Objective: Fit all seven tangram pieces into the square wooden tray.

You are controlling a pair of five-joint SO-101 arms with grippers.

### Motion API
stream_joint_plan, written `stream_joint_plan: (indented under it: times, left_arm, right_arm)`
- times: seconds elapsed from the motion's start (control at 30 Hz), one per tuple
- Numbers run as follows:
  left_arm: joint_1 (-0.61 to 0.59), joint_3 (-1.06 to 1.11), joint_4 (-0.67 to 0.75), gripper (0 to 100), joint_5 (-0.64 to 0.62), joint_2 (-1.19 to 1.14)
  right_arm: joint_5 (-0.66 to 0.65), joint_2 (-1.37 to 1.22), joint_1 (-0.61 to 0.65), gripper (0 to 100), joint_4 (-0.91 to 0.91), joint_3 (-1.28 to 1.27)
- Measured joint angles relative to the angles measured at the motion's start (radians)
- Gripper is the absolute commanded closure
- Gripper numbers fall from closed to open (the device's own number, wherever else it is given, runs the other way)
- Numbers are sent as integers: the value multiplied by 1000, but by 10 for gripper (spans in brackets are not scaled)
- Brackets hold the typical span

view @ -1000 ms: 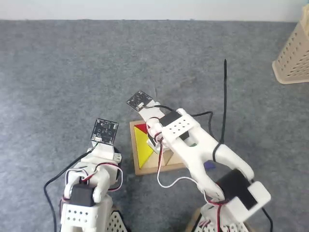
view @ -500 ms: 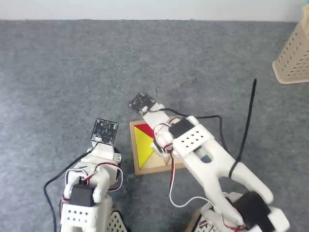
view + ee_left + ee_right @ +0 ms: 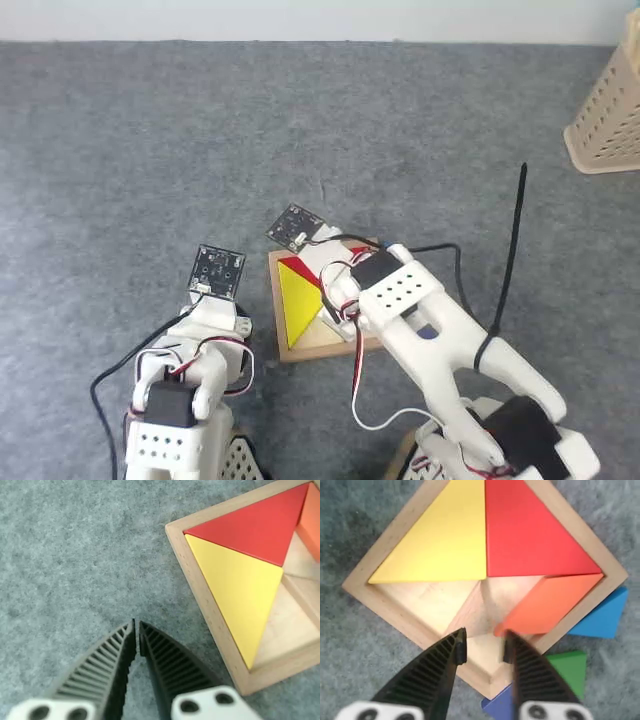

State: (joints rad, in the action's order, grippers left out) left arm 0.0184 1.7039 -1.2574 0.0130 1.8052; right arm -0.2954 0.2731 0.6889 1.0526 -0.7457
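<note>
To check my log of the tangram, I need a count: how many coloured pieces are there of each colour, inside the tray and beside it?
yellow piece: 1
red piece: 1
orange piece: 1
light blue piece: 1
green piece: 1
dark blue piece: 1
Total: 6

In the high view, my right arm [image 3: 430, 330] covers most of the square wooden tray [image 3: 276, 310], so I can't make out the pieces beneath it. In the right wrist view, the tray's rim hides part of the light blue wooden piece [image 3: 602, 615]. The right end effector [image 3: 485, 642] hides parts of the green wooden triangle [image 3: 570, 665] and the dark blue wooden piece [image 3: 497, 707]. The left wrist view's edge cuts off the orange wooden piece [image 3: 311, 510].
</note>
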Motion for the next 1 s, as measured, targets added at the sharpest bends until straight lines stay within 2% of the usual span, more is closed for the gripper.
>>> stream_joint_plan:
  times: [0.2,0.63,0.83,1.0]
  left_arm:
    - [0,0,0,988,0,0]
    - [0,0,0,988,0,0]
    - [0,0,0,988,0,0]
    - [0,0,0,988,0,0]
  right_arm:
    - [-2,-78,89,825,-9,0]
    - [-2,-184,92,830,-55,5]
    - [-6,-186,84,946,-60,12]
    - [-2,-187,43,991,-55,21]
